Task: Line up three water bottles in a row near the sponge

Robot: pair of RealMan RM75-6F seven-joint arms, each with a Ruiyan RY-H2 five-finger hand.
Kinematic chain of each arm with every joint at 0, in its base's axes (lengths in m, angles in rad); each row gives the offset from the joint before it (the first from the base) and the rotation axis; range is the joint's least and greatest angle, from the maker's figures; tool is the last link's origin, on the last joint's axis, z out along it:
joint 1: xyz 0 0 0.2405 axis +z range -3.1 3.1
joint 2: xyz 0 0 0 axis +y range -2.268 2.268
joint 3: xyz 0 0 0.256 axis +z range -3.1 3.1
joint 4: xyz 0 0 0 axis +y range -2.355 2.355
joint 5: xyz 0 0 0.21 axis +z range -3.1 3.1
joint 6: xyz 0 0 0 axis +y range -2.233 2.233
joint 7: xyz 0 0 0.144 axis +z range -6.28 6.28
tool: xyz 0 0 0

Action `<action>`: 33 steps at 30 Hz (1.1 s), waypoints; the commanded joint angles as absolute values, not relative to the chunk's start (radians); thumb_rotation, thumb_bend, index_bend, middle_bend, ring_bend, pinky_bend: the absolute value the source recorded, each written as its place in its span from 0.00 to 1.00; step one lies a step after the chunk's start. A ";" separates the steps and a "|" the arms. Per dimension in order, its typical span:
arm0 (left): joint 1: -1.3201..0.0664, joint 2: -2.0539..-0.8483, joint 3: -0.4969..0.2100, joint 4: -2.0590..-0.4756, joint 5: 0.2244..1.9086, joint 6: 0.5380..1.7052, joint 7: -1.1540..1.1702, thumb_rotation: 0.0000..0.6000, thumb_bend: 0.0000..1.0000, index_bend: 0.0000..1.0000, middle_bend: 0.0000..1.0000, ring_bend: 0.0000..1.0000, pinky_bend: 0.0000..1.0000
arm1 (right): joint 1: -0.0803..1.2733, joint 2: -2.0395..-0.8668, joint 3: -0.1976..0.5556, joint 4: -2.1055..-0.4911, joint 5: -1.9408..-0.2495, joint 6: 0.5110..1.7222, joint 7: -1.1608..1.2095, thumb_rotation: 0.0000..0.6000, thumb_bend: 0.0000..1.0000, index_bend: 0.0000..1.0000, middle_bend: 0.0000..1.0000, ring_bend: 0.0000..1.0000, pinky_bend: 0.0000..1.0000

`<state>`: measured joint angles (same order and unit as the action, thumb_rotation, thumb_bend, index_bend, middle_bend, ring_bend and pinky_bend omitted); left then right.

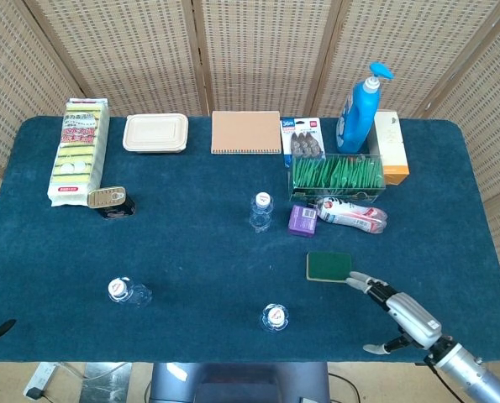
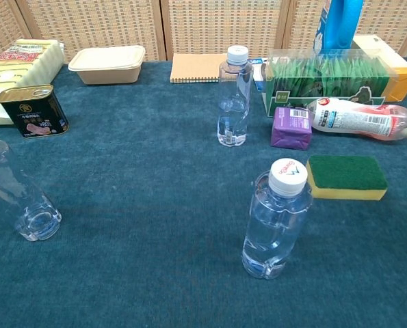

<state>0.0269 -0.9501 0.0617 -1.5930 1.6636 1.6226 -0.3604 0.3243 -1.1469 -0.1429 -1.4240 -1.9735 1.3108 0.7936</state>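
A: Near the front edge of the desk stands the nearest water bottle, upright, white cap on, clear plastic, only a shallow pool of water visible at its base. The sponge lies just to its right and a little further back, green face up, not touching it.

B: And the other two?

A: The middle bottle stands upright further back, beside the purple box. The left bottle stands well apart toward the desk's left side, partly cut off in the chest view. All three are scattered; no row yet.

B: Handling judgement?

A: Likely light and thin-walled. The body would dent under a hard squeeze, and the smooth plastic may slip. With little water in them they probably tip easily. Best hold looks to be around the mid-body, below the shoulder, kept upright.

B: Robot hand state?

A: The right robot hand hovers over the desk just right of the sponge, fingers spread toward it, holding nothing. The left robot hand shows only as fingertips at the left edge of the head view.

B: Clutter?

A: A pink-labelled bottle lies on its side behind the sponge, in front of the green packet box.
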 commanded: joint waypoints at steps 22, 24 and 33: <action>0.020 -0.949 0.060 -1.593 1.648 1.606 -0.364 1.00 0.11 0.00 0.00 0.00 0.04 | 0.494 -1.426 -0.090 -1.481 -1.844 1.170 0.765 1.00 0.00 0.11 0.18 0.16 0.26; 0.021 -0.948 0.058 -1.590 1.643 1.606 -0.371 1.00 0.11 0.00 0.00 0.00 0.04 | 0.497 -1.445 -0.091 -1.487 -1.833 1.168 0.766 1.00 0.01 0.13 0.22 0.20 0.32; 0.025 -0.943 0.058 -1.580 1.641 1.613 -0.400 1.00 0.11 0.00 0.00 0.00 0.04 | 0.505 -1.519 -0.093 -1.484 -1.792 1.156 0.709 1.00 0.11 0.39 0.46 0.41 0.49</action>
<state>0.0235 -0.9437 0.0584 -1.5816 1.6412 1.6110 -0.3970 0.5045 -1.5159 -0.0924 -1.4852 -1.7946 1.1552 0.7119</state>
